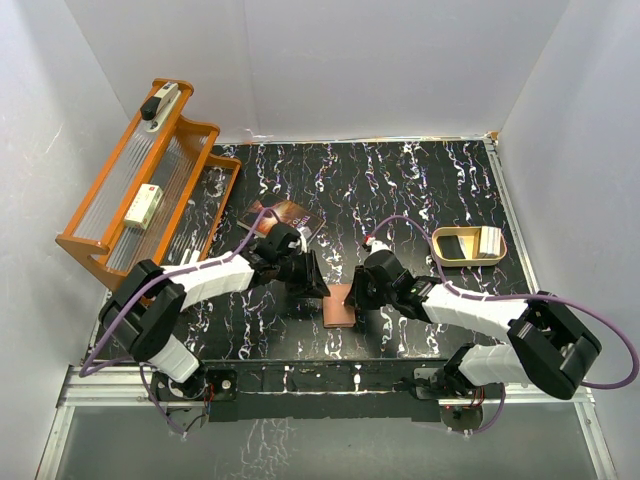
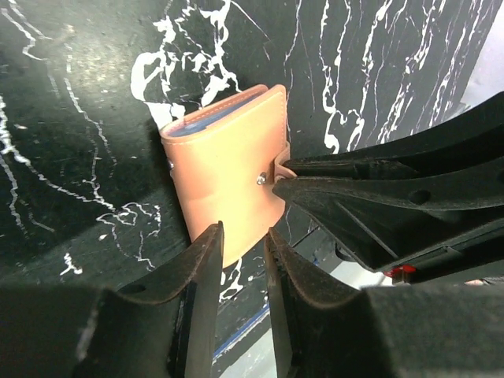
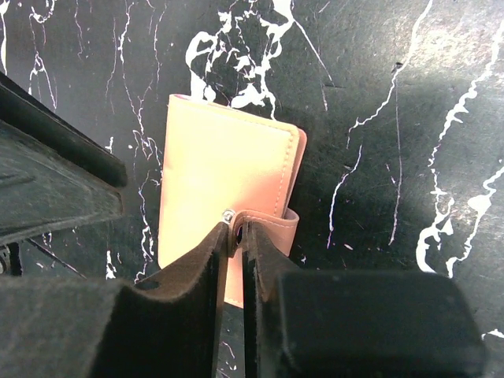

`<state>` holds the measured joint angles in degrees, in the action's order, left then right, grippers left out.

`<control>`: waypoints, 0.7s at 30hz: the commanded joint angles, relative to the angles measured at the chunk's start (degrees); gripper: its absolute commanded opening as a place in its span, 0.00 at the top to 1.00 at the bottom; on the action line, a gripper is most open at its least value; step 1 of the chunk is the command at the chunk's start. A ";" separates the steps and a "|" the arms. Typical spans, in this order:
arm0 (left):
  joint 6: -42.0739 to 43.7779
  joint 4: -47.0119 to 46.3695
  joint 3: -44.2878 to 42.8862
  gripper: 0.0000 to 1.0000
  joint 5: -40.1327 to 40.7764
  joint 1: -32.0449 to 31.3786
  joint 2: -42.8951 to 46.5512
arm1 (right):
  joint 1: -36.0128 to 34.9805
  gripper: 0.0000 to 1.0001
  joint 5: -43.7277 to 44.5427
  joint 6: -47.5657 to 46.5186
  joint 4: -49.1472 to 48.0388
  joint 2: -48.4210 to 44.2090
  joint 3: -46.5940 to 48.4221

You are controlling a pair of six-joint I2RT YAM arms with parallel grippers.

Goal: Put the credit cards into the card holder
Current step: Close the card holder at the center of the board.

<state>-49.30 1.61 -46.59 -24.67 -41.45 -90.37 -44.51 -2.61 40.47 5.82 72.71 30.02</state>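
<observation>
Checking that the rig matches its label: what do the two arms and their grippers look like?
The left arm and right arm have rounded white link shells between bulky black joints. A thin purple cable loops loosely along each arm. The left gripper and right gripper are matt black, each with two flat, tapering fingers. No markings are legible.

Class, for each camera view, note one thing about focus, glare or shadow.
Top external: evenly lit and sharp, walls bright white, only soft shadows on the table. Left wrist: card holder in focus, left gripper near the lens dark and soft-edged. Right wrist: card holder sharp but washed pale, right gripper a near-black mass with little detail.
</observation>
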 commanded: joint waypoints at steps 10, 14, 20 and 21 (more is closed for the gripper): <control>-0.31 -1.10 2.41 0.74 1.58 0.27 -1.49 | -0.18 0.78 -0.70 2.36 -3.32 -2.19 2.26; -0.45 -1.95 2.86 0.74 1.12 0.23 -1.98 | -0.14 0.76 -0.26 3.09 -2.58 -4.76 2.06; 0.08 -2.48 2.79 0.74 -0.14 0.28 -3.01 | -0.12 0.75 3.18 3.19 0.60 -10.41 2.19; 0.12 -2.26 2.62 0.74 0.00 0.24 -2.87 | -0.06 0.75 3.88 3.09 0.71 -11.25 1.84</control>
<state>-49.52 -0.82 -44.10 -23.24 -41.36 -93.43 -44.51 -2.17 43.42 6.70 65.36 30.33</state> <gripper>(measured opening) 0.262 0.243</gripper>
